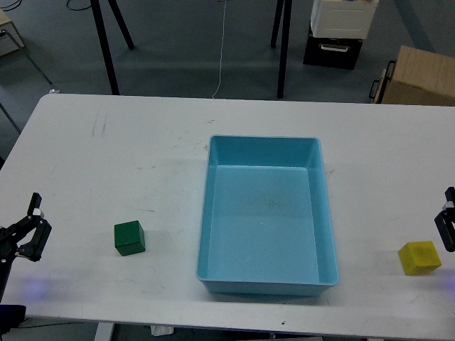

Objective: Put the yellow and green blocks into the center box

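1. Green block (pixel 129 238): sits on the white desk (pixel 142 142) in the lower left of the frame, upright, untouched, well apart from the tray's left wall.
2. Yellow block (pixel 419 257): sits on the desk at the lower right of the frame, near the right edge, well apart from the tray's right wall.
3. Center box (pixel 213 213): light blue tray with low walls, at the middle of the frame between the two blocks. Its floor shows nothing inside; neither block is placed yet.
4. Left end effector (pixel 33 229): at the far left edge, level with the green block and apart from it. Its two fingers appear spread and hold nothing.
5. Right end effector (pixel 448 227): only a dark sliver shows at the right edge, just above the yellow block. Whether its fingers are spread or pressed together cannot be told.
6. Step in hand, by judgement: the start of the task, the approach to a first pick, with no block grasped.
7. Next move, by judgement: either arm must close the gap to its near block, come down with fingers straddling the cube, pinch it, lift clear of the tray wall and release over the tray floor
8. Surroundings: grey floor, black stand legs and a brown wooden cabinet (pixel 419 74) in the upper part of the frame, all off the desk
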Robot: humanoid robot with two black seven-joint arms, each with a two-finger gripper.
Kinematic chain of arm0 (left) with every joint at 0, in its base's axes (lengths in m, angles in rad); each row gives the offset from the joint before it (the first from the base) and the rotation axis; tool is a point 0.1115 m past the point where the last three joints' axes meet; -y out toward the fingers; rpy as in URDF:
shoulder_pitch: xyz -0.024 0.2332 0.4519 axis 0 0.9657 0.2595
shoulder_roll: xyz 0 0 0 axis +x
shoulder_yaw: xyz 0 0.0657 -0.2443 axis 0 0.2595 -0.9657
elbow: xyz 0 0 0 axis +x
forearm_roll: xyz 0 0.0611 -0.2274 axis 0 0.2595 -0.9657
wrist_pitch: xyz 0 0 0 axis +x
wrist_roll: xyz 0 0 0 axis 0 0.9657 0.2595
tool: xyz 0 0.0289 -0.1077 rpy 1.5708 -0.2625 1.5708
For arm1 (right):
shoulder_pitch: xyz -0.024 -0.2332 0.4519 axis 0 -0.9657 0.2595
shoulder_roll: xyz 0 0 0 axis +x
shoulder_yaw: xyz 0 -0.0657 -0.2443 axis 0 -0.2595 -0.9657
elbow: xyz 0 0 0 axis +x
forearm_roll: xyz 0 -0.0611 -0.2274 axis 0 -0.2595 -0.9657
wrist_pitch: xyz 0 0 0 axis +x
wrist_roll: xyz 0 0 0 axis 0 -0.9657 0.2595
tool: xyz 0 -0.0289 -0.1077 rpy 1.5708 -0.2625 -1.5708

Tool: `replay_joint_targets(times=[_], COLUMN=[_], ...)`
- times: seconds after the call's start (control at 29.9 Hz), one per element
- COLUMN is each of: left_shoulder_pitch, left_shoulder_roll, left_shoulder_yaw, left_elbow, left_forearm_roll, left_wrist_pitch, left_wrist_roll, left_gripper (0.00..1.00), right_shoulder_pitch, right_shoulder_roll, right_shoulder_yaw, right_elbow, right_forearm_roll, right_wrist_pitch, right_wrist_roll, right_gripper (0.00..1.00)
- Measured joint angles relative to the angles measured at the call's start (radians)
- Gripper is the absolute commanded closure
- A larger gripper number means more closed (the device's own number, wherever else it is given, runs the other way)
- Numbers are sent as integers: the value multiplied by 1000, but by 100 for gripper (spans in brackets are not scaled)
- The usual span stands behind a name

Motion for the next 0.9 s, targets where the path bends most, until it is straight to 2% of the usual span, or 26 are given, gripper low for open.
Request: replay_joint_targets(times=[0.27, 0.37, 0.5, 0.63, 0.77, 0.9], left_shoulder_pitch=[-9, -14, -39, -64, -83, -95], left_shoulder_roll=[1, 1, 1, 1, -1, -4], left_shoulder_yaw=[1, -8, -3, 2, 3, 3], left_elbow=[2, 2, 3, 5, 6, 7], left_forearm_roll=[1, 1, 2, 2, 2, 2], left_wrist_pitch=[0, 0, 0, 0, 0, 0], left_wrist_roll=[1, -3, -4, 0, 0, 1], left_gripper=[0, 0, 0, 0, 0, 0], right_shoulder_pitch=[4, 14, 66, 162, 354, 649], right_shoulder_roll=[5, -35, -225, -433, -646, -794], right_shoulder_yaw=[32, 58, 69, -7, -200, -517], right_elbow=[-4, -4, -14, -69, -109, -151], right_forearm_roll=[-1, -3, -11, -97, -244, -420], right_wrist_pitch=[-2, -22, -98, -151, -207, -232], right_wrist_roll=[5, 2, -11, -75, -135, -187], right_gripper=[0, 0, 0, 0, 0, 0])
